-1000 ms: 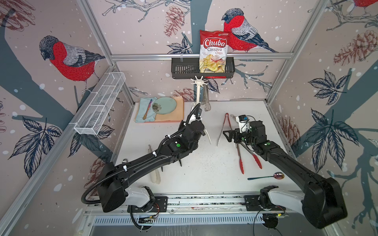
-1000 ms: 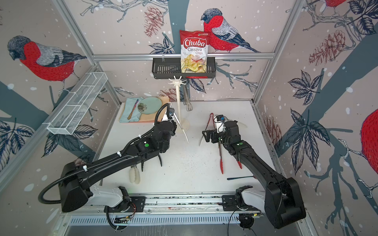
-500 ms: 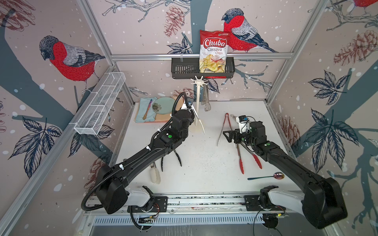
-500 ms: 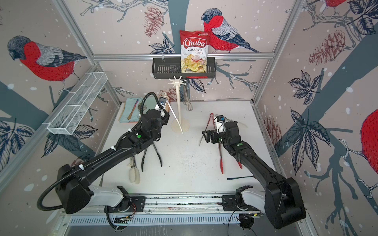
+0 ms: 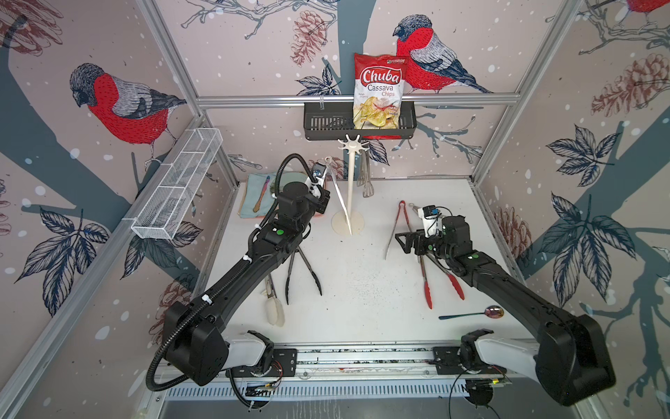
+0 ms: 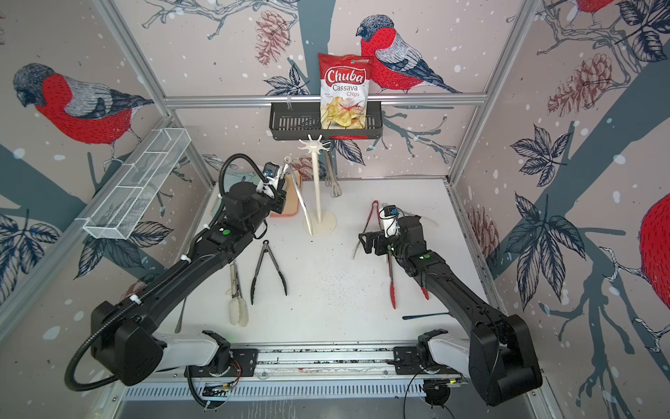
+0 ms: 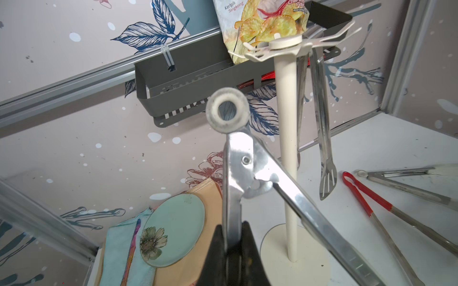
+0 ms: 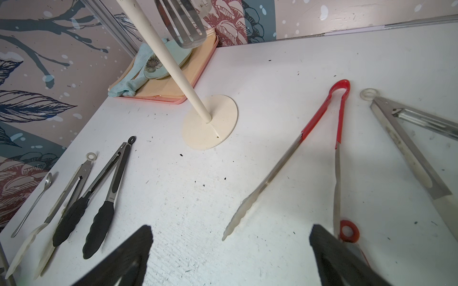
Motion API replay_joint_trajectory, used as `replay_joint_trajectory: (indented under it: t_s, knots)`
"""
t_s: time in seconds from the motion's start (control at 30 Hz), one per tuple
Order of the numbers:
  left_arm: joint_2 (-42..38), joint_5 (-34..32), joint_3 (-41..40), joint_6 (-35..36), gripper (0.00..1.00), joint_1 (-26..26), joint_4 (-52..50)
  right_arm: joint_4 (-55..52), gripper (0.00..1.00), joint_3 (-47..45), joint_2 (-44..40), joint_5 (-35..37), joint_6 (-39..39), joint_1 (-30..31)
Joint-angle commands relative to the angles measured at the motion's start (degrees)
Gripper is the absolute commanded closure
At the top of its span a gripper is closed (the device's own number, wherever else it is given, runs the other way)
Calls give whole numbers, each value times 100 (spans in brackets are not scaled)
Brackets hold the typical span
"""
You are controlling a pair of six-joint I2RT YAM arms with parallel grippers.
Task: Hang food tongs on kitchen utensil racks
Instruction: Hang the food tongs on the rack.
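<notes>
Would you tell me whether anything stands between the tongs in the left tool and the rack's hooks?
Nothing visible does. The left tool holds the steel tongs ring-up beside the rack, below its hook head; the gap between is open. Another pair of tongs already hangs on the far side, off the path.

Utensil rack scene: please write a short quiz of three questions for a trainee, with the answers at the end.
1. True or false: the left gripper is shut on the white-ringed tongs.
2. How many pairs of tongs hang on the utensil rack? A none, B one, C three.
3. Fill in: the right gripper is ____.
Key: 1 true; 2 B, the slotted tongs; 3 open.
</notes>
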Motion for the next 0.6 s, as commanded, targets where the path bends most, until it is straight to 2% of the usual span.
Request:
replay_joint_trajectory:
  t_s: [0.0, 0.13, 0.37, 0.57]
  knots:
    - [-65, 1316, -82, 259, 99, 198, 418, 114, 0, -7, 22, -6, -20, -5]
    - [136, 1981, 166, 341, 100, 609, 191, 106, 0, -18, 45, -10, -53, -1]
    - [484, 3042, 214, 423, 100, 1254, 815, 88, 0, 19, 134, -33, -78, 0]
    - [1021, 3621, 504, 835, 100, 1473, 1119, 70, 0, 62, 267, -17, -125, 13]
